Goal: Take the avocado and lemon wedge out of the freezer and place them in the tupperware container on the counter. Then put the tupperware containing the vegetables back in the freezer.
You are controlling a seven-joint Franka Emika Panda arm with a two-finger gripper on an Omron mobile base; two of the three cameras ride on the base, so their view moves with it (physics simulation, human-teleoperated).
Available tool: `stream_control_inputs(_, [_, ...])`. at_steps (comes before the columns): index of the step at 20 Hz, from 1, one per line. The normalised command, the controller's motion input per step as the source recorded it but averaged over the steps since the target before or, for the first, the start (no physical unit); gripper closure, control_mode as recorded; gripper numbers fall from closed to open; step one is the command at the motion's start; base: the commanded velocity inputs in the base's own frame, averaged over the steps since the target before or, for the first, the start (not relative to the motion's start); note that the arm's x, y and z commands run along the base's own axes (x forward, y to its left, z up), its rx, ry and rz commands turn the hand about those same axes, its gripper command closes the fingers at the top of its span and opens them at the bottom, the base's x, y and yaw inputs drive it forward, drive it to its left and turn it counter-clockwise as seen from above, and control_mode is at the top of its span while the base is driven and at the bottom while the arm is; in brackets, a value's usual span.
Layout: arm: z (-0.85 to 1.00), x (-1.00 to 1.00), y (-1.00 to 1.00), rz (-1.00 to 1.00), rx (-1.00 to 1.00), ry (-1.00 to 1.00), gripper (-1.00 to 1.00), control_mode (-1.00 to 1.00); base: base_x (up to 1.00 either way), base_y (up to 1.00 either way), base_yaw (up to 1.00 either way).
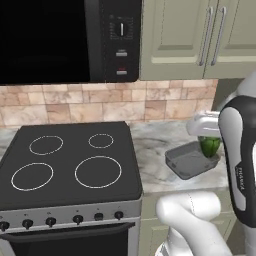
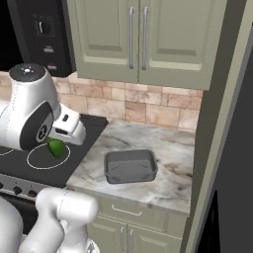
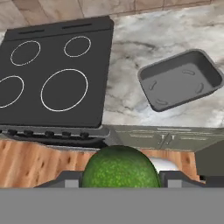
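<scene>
Green avocado (image 3: 120, 167) sits clamped in our pincer (image 3: 120, 177), carried in the air short of the tupperware container (image 3: 181, 79). We judge this the transport step for the first fruit. The tray rests empty on the marbled surface (image 3: 127, 65) right of the black stovetop (image 3: 52, 70); no lemon wedge in it yet. Next move calls for reaching forward and right over the tray, lowering, then releasing. Arm is bent high, hand tilted down toward the stove front and cabinets.
</scene>
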Motion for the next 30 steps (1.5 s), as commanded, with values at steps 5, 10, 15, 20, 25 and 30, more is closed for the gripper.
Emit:
stream_control_inputs(5, [-0.59, 0.45, -0.60, -0.27, 0.09, 0.23, 1.00, -1.00, 0.00, 0.00, 0.00])
stream_control_inputs(10, [-0.67, 0.83, -0.67, -0.21, 0.09, 0.23, 1.00, -1.00, 0.00, 0.00, 0.00])
stream_control_inputs(15, [-0.62, 0.87, -0.39, -0.15, 0.02, 0.13, 1.00, -1.00, 0.00, 0.00, 0.00])
stream_control_inputs(20, [-0.71, 0.90, -0.06, -0.12, 0.00, 0.03, 1.00, -1.00, 0.00, 0.00, 0.00])
stream_control_inputs(25, [-0.74, 0.81, -0.04, -0.11, 0.00, 0.01, 1.00, -1.00, 0.00, 0.00, 0.00])
stream_control_inputs(30, [-0.58, 0.47, -0.11, -0.10, 0.00, 0.01, 1.00, -1.00, 0.00, 0.00, 0.00])
